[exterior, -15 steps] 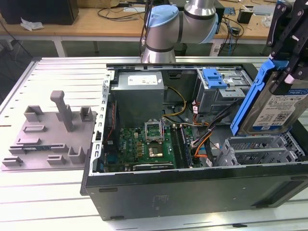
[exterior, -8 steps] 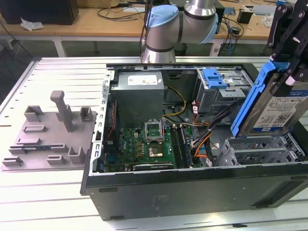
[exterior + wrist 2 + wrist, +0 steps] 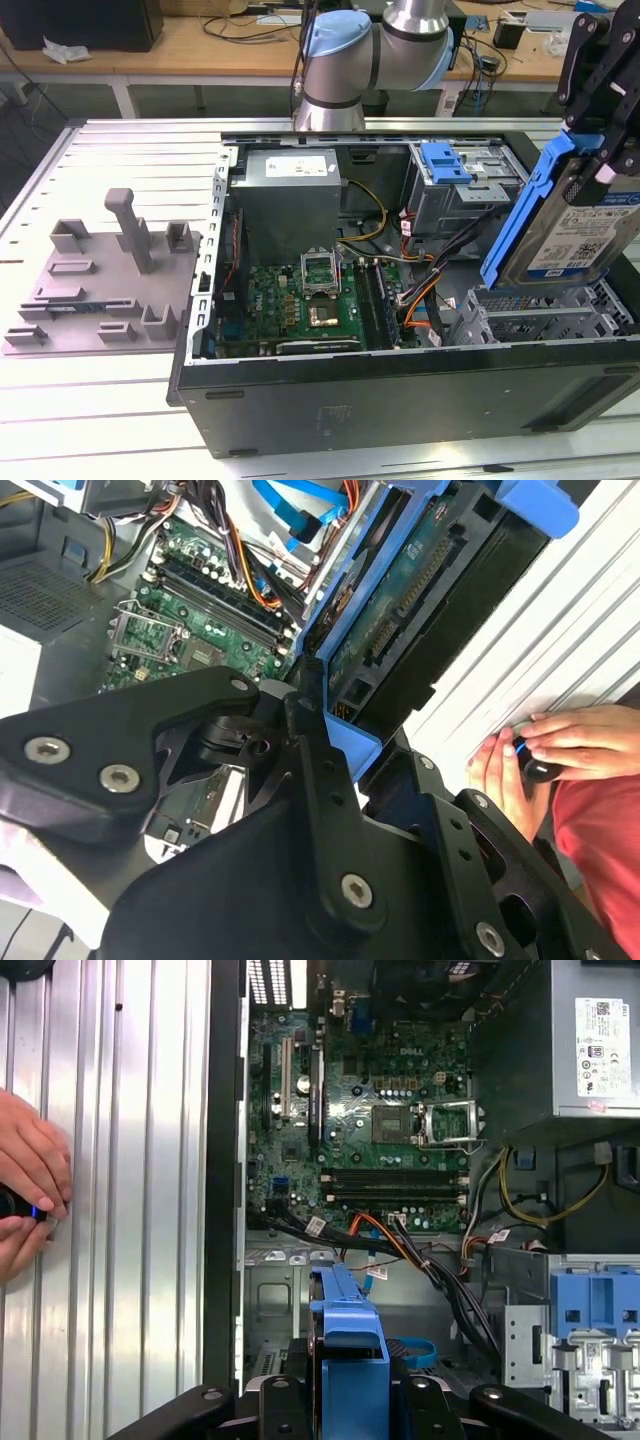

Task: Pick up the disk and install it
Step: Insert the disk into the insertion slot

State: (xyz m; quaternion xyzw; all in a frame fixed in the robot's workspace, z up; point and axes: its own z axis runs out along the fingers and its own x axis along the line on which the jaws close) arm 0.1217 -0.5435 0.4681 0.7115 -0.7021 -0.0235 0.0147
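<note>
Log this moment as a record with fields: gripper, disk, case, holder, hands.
gripper: gripper holding the disk
disk: disk held tilted in the air, above the case's end at the exterior view's right
case: computer case open, motherboard exposed
holder: grey holder on the table, at the exterior view's left of the case
hands: person's hands on the table beside the case

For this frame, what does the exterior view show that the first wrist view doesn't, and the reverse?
Exterior view's own: the grey holder with upright posts at the exterior view's left, and the disk label-side out, the gripper holding it above the drive cage. First wrist view's own: a person's hands on the slatted table beside the computer case. Shared: the open computer case, its motherboard, power supply and the disk's blue rail.
</note>
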